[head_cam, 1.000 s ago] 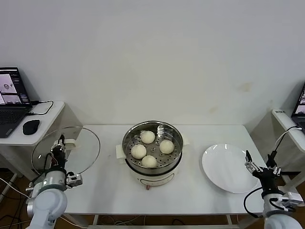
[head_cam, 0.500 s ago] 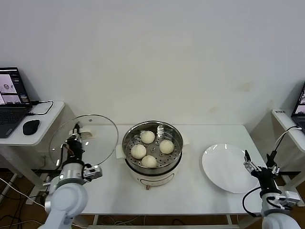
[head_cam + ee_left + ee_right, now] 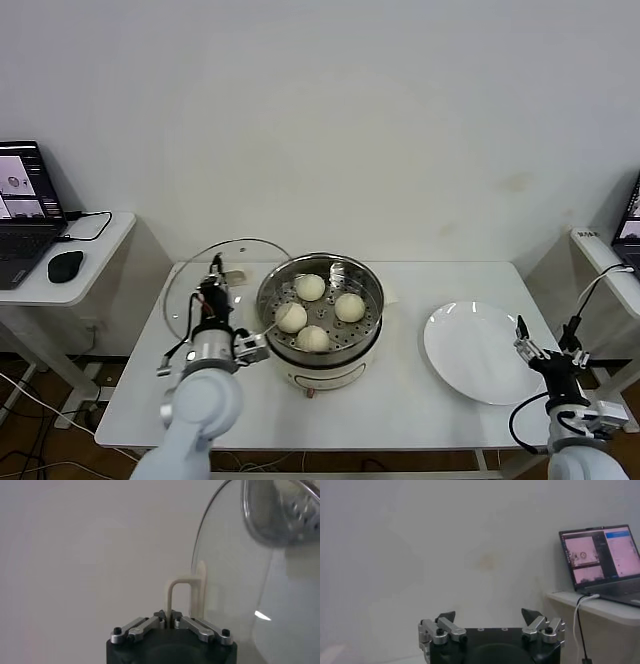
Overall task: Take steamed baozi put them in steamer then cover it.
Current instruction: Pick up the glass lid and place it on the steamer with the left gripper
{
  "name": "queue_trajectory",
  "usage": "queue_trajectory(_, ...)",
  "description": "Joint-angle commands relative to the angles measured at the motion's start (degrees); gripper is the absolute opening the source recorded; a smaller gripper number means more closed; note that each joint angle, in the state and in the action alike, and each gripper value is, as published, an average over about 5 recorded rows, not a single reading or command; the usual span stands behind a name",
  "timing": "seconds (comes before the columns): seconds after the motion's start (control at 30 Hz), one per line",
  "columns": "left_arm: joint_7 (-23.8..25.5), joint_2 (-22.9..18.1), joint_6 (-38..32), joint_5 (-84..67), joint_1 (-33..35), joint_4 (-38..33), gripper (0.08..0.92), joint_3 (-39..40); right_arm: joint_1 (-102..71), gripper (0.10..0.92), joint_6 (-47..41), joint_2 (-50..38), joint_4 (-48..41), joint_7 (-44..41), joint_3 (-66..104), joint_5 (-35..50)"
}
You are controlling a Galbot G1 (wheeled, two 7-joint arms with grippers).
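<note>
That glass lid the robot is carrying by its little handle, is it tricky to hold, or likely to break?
Probably stiff: the cover keeps its round shape though the left gripper pinches only its cream handle. Held on edge by that one spot, it may swing. Being glass, it looks fragile, so it likely needs gentle lowering onto the steamer.

We are seeing the white table [image 3: 420, 400] carrying the steamer [image 3: 320, 305] at its middle and a white plate [image 3: 478, 352] lying to the right.

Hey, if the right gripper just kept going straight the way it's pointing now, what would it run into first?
Probably nothing near: the right gripper, open beside the plate, points at a bare wall, with a laptop off to one side. Depth is unclear.
</note>
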Motion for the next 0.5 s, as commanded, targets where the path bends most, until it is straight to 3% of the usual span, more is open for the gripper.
queue_trajectory(0.03,-0.07,-6.22,1.03,1.80,-6.75,5.93,0.133,7.64,1.02,0.823,0.13,0.74,-0.83,-0.04,0.33,-0.66)
queue_trajectory(0.5,-0.05,-14.95,0.85,7.98,-9.51,14.07,0.133,13.64,1.63,0.823,0.32,0.68,-1.82,-0.23,1.53,-0.55)
